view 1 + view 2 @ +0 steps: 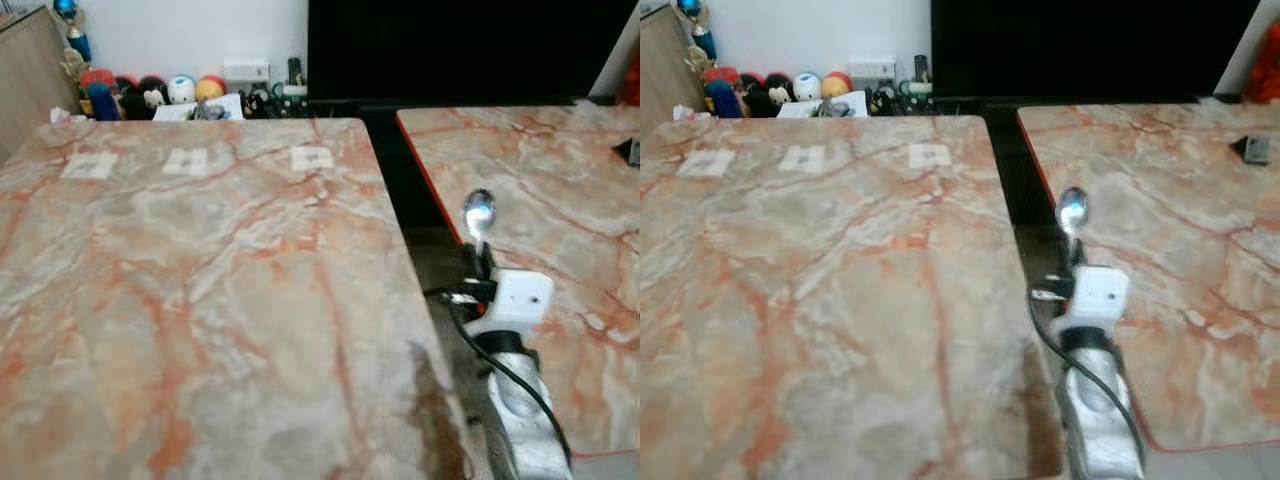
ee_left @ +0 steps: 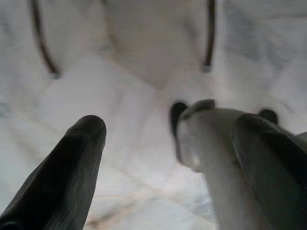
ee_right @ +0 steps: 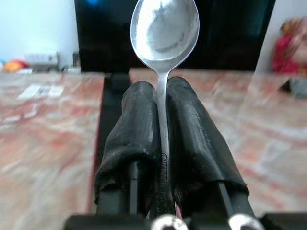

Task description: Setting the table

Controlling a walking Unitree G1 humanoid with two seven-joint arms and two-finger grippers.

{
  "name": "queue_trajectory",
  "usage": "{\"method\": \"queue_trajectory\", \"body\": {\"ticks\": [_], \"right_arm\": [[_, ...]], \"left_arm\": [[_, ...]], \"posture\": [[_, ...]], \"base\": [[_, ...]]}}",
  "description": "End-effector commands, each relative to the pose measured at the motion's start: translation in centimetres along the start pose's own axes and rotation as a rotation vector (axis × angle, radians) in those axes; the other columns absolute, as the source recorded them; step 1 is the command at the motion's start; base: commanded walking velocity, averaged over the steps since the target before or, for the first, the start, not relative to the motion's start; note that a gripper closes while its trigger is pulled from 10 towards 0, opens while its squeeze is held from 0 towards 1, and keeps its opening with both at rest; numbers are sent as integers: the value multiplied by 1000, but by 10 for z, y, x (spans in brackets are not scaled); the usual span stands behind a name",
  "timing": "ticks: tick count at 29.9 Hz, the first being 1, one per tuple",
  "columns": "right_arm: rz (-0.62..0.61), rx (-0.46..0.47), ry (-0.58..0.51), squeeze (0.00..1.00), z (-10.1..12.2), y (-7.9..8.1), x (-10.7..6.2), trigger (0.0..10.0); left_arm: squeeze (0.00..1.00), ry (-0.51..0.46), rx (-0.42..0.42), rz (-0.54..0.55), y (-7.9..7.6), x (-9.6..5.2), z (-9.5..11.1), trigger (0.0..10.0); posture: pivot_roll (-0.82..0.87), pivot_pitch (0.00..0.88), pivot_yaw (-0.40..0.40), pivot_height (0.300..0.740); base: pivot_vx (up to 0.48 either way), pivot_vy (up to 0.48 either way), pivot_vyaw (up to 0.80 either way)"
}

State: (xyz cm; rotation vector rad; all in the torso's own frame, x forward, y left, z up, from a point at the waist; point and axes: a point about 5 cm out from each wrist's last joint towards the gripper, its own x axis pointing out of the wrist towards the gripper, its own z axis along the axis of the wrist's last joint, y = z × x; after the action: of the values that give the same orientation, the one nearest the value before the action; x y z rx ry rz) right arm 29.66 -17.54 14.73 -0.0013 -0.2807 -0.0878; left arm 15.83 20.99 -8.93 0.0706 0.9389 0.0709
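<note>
Right claw: you see your right claw (image 1: 480,262) at lower right of the left eye frame, raised over the dark gap between the two worktops, its fingers (image 3: 139,129) pressed together on a spoon handle.
Spoon: the spoon (image 3: 165,33) stands upright between those fingers, bowl up and well above the fingertips; the handle runs down between the black pads.
Left claw: in the left wrist frame your left claw (image 2: 168,163) hangs with its fingers spread apart and nothing between them, above a pale, blurred floor.
Near worktop: the marbled orange-and-grey worktop (image 1: 200,300) takes the left and centre of the head frames; three pale paper squares (image 1: 185,160) lie in a row near its far edge, at upper left.
Far worktop: a second marbled worktop (image 1: 560,190) with a red edge sits at right, apart from the first; a small dark object (image 1: 1252,148) rests near its upper right corner.
Background: small round toy figures (image 1: 150,95) line the wall at upper left; a large black screen (image 1: 460,50) spans the upper centre and right.
</note>
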Motion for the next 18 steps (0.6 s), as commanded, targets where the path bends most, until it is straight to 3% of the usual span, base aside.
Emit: {"method": "queue_trajectory", "body": {"ticks": [1,13,18], "right_arm": [[8,5,-3,0,0,4,-1,10000],[2,-12,-82,0,13,4,3,10000],[-18,-29,-122,0,22,1,6,10000]], "left_arm": [[0,49,26,13,7,-3,-12,10000],[0,48,33,9,5,-3,-12,10000],[0,67,36,6,5,-6,-22,10000]], "posture": [[7,80,-38,740],[1,64,-34,740],[-3,56,-33,740]], "base": [[0,-409,0],[0,-414,0],[0,-418,0]]}}
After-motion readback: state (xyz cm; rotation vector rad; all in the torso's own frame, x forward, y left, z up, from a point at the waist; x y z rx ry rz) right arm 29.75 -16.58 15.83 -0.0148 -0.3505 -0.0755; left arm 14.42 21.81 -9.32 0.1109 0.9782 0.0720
